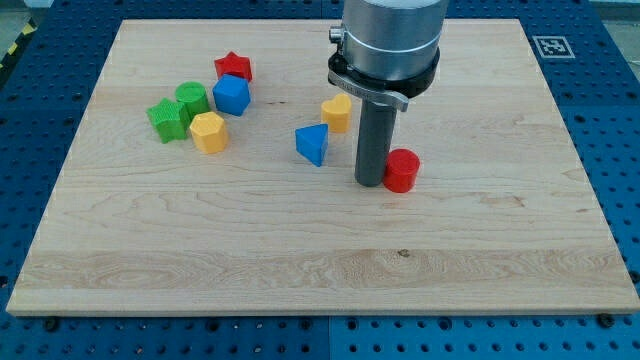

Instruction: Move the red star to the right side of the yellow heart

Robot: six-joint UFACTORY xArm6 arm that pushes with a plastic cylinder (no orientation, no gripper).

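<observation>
The red star (233,68) lies at the upper left of the board, touching the blue hexagon-like block (231,96) below it. The yellow heart (337,113) lies near the middle of the board, far to the star's right. My tip (369,182) stands below and right of the yellow heart, right beside the left edge of a red cylinder (402,170). The tip is far from the red star.
A green cylinder (192,99), a green star-like block (167,120) and a yellow hexagon (209,132) cluster at the left. A blue triangle (313,143) lies left of my tip. The wooden board (320,260) sits on a blue perforated table.
</observation>
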